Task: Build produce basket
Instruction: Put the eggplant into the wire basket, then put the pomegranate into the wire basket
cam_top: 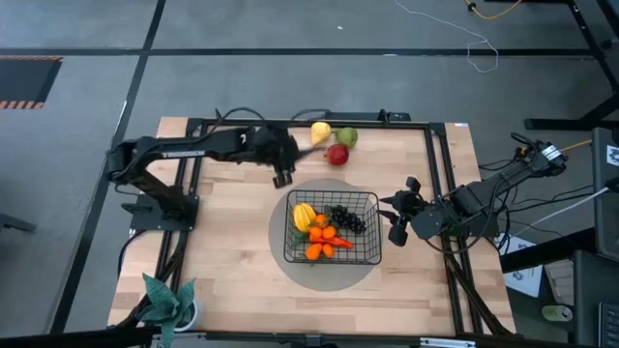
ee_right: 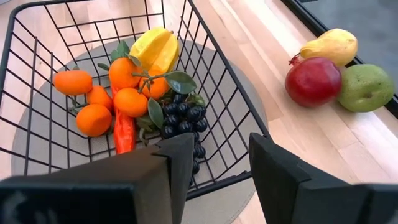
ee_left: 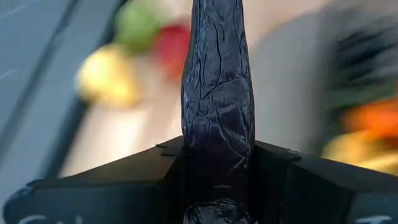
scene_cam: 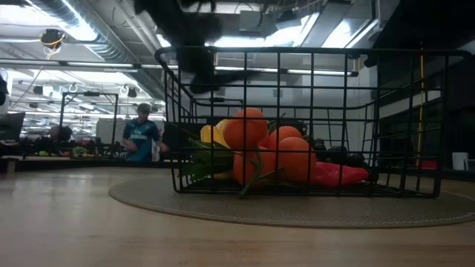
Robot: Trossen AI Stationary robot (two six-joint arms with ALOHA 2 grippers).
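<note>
left gripper (ee_left: 217, 118) gripping eggplant (ee_left: 217, 93), low view shows basket (scene_cam: 297, 119)

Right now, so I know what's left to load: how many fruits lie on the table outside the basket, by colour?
Yellow pear: 1
Red apple: 1
Green apple: 1
Total: 3

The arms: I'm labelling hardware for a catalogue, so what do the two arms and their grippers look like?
Both arms are dark, near-black jointed links. The left gripper is black. The right gripper has two flat, squared matte-black fingers. Black cables trail beside the right arm.
</note>
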